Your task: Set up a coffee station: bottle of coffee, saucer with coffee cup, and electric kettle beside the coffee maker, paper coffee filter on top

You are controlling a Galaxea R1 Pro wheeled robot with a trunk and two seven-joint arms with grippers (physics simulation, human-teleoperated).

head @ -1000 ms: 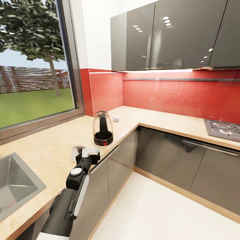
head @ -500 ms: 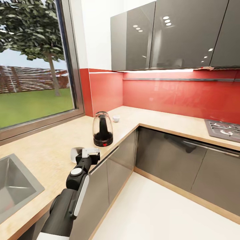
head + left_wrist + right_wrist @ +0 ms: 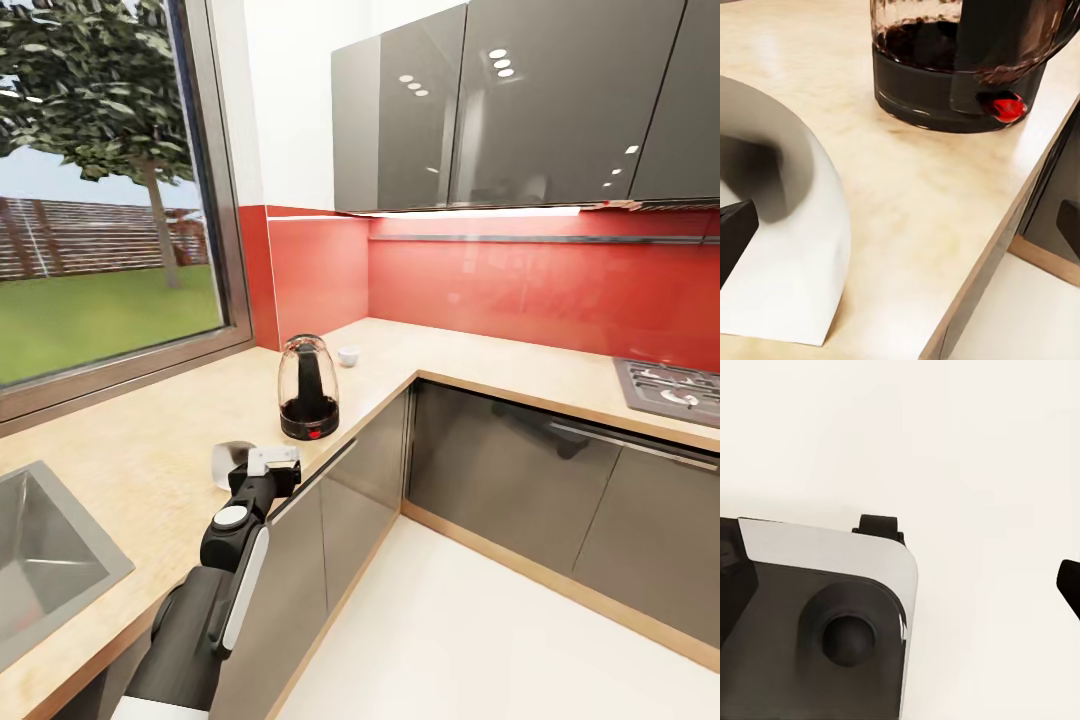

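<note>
A glass appliance (image 3: 308, 390) with a black base and a red switch, which I take for the coffee maker, stands near the counter's inner corner; its base (image 3: 952, 71) holds dark liquid. A white paper coffee filter (image 3: 226, 463) lies on the countertop just short of it. My left gripper (image 3: 272, 461) hovers low beside the filter, open. In the left wrist view the filter (image 3: 791, 247) curls next to one dark fingertip (image 3: 731, 232), with nothing held between the fingers of the gripper (image 3: 900, 229). A small white cup (image 3: 348, 355) sits behind the appliance. My right gripper (image 3: 907, 585) hangs open over pale floor.
A steel sink (image 3: 45, 560) is sunk into the counter at the left. A window runs behind the counter and grey wall cabinets (image 3: 500, 110) hang above. A hob (image 3: 670, 385) sits at the far right. Part of the robot's body (image 3: 817, 622) lies under the right gripper.
The whole picture has drifted slightly, so the camera moved. The left arm has crept a little along the counter edge; the filter and the appliance stay put.
</note>
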